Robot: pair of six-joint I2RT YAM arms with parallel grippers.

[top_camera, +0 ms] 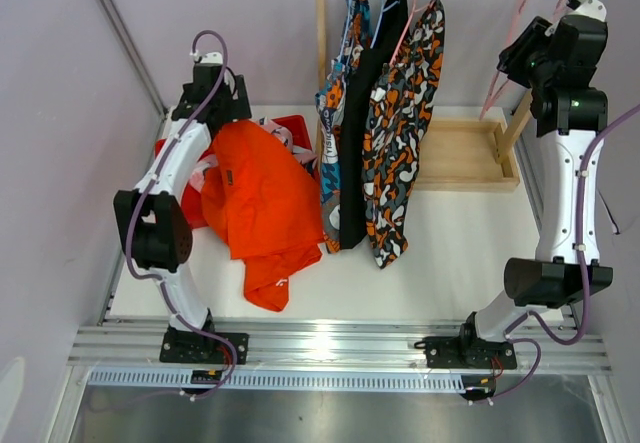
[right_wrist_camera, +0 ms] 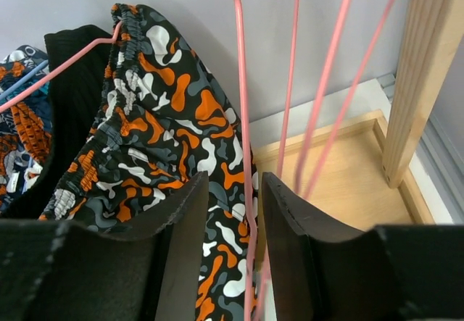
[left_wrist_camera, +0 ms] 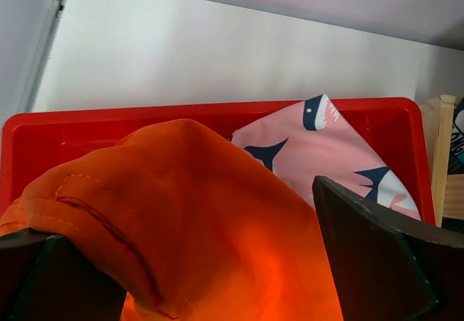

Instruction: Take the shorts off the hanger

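Note:
The plain orange shorts drape from the red bin onto the table. They bulge between the fingers of my left gripper, whose jaws stand wide apart in the left wrist view. The pink shark-print shorts lie in the bin. The blue print shorts, the black shorts and the blotched shorts hang on the rack. My right gripper is high by the empty pink hangers. Its jaws are narrowly apart, with one pink hanger wire between them. The blotched shorts hang just behind.
The wooden rack has an upright post, a tray-like base and a right post. The grey wall stands close behind. White table lies in front of the rack.

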